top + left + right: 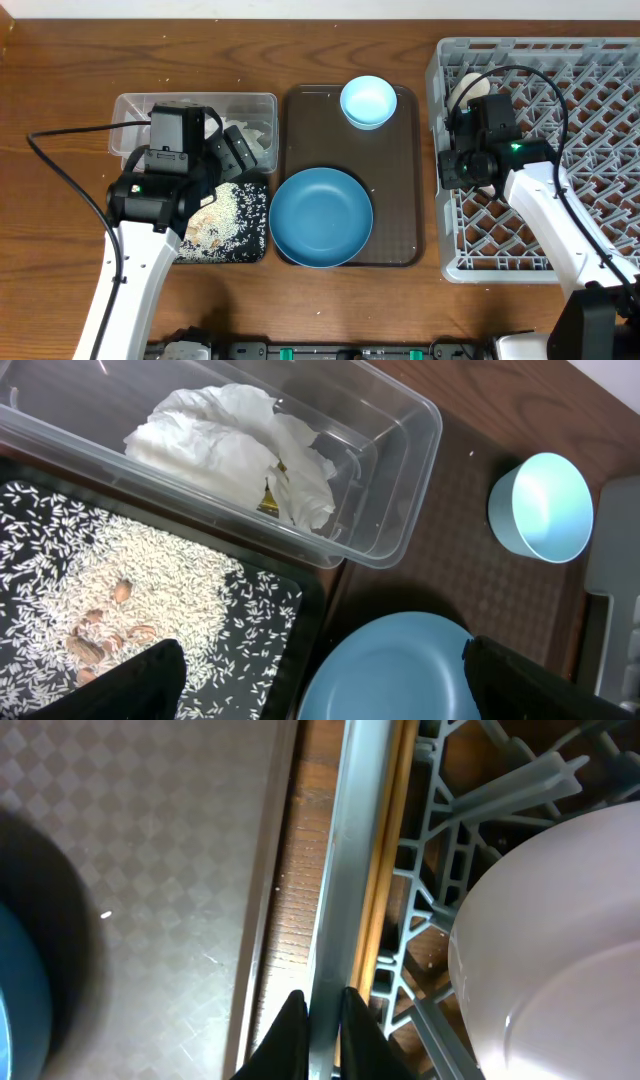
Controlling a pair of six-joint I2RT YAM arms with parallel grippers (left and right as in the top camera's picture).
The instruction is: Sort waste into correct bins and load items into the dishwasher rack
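**open pincer over the rice, clenched pincer against the rack wall**

what could go wrong, left to right. the left pincer (320,660) hangs released and spread wide, one finger over the black tray (305,600) and the other over the far-right rim of the large blue bowl (320,217). a straight drop could catch that rim and tip or shove the bowl. it could also plough through the rice (130,590) and throw grains onto the desk (60,100). the right pincer (317,1010) is clenched with the top edge of the rack's left wall between its tips. a sideways swing could tug that wall or snag a peg and drag the rack, or knock the white bowl (560,940) lying just to its right.

the count, left to right:
- one clear tub (262,103), far left, holding a wad of tissue (230,445); whether that is one sheet or more i cannot tell
- one yellow wrapper (268,498) tucked in the tissue
- one black tray, near left, holding one heap of rice with a few brownish bits
- one brown serving tray (400,200) in the middle, carrying two bowls: the large blue one near, the small light-blue bowl (368,100) far
- one rack on the right, with one pale round piece at its far-left corner and a second pale shape under the pincer
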